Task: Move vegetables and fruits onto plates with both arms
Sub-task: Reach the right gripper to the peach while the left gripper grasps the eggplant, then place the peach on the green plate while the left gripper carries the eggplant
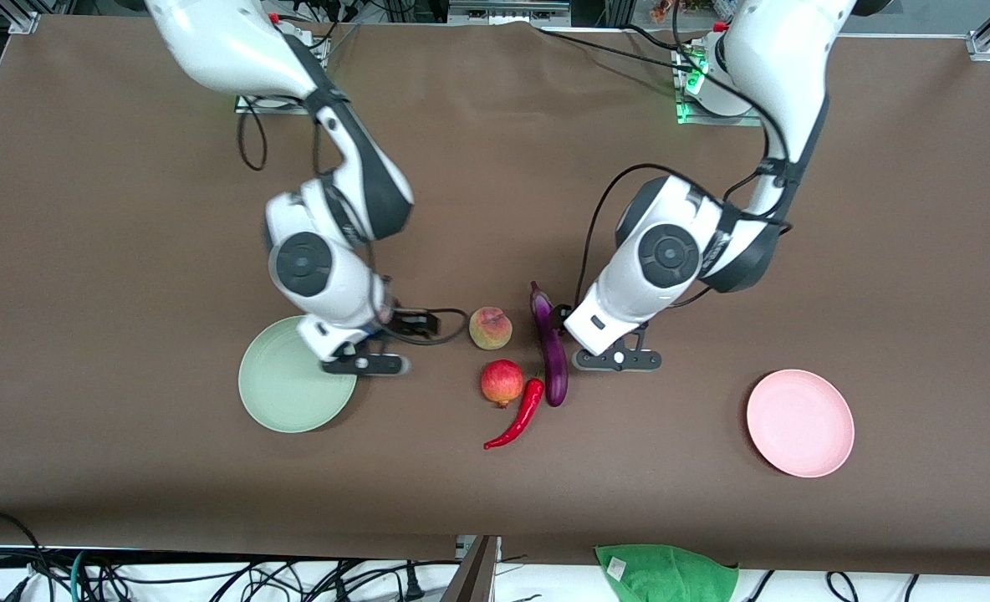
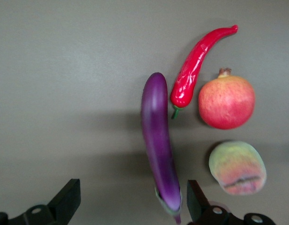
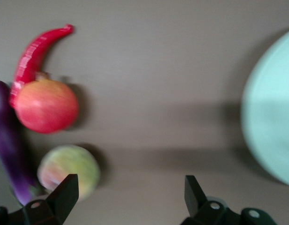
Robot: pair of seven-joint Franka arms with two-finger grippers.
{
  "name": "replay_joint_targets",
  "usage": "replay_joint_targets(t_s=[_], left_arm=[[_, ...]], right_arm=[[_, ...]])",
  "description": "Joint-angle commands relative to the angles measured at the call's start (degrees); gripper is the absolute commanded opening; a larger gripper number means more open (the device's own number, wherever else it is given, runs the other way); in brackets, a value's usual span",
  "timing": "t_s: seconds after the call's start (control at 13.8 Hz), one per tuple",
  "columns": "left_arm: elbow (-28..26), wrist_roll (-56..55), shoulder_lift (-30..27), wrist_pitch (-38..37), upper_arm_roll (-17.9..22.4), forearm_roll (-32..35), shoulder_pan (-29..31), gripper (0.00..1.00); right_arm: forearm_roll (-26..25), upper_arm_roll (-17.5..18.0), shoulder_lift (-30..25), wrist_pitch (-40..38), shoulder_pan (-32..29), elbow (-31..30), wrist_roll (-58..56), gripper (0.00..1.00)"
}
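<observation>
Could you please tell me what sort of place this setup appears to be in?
Probably a robotics lab bench: two arms bolted to a brown-covered table, loose cables along its edge, and toy-like produce such as the eggplant laid out between two plates.

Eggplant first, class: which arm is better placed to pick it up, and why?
Left. The left gripper hangs open over the eggplant's stem end, while the right gripper, also open, hangs between peach and mint plate.

Purple eggplant [image 1: 552, 351], red chili [image 1: 517, 415], red pomegranate [image 1: 502, 382], seemingly yellow-pink peach [image 1: 490, 328], mint plate [image 1: 282, 397], pink plate [image 1: 799, 423].
</observation>
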Motion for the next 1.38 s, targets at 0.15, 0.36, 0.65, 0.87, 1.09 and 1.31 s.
replay_joint_targets(t_s=[0.15,0.36,0.65,0.87,1.09,1.31], left_arm=[[-0.5,-3.2,4.1,5.8,0.1,4.6,-1.1,1.0],[-0.5,-6.5,6.2,9.2,0.1,4.7,-1.9,1.0],[-0.5,-7.8,7.9,10.7,0.1,4.7,-2.0,1.0],[-0.5,-7.8,10.2,15.2,0.2,4.6,-1.9,0.98],[-0.5,-7.7,10.8,16.3,0.3,4.6,-1.3,0.52],[-0.5,-7.8,10.8,16.3,0.4,4.5,-1.2,0.12]], right_arm=[[6.2,-0.3,5.4,7.3,5.1,2.0,2.5,1.0],[6.2,-0.4,7.3,13.3,8.3,0.1,5.9,1.0],[5.2,-0.4,9.4,17.3,9.5,0.1,6.8,1.0],[2.3,-0.4,11.5,19.6,9.7,0.0,7.0,1.0],[2.3,-0.5,11.5,19.9,9.8,0.1,6.8,0.69],[2.9,-0.9,8.2,13.5,8.4,0.7,6.3,0.18]])
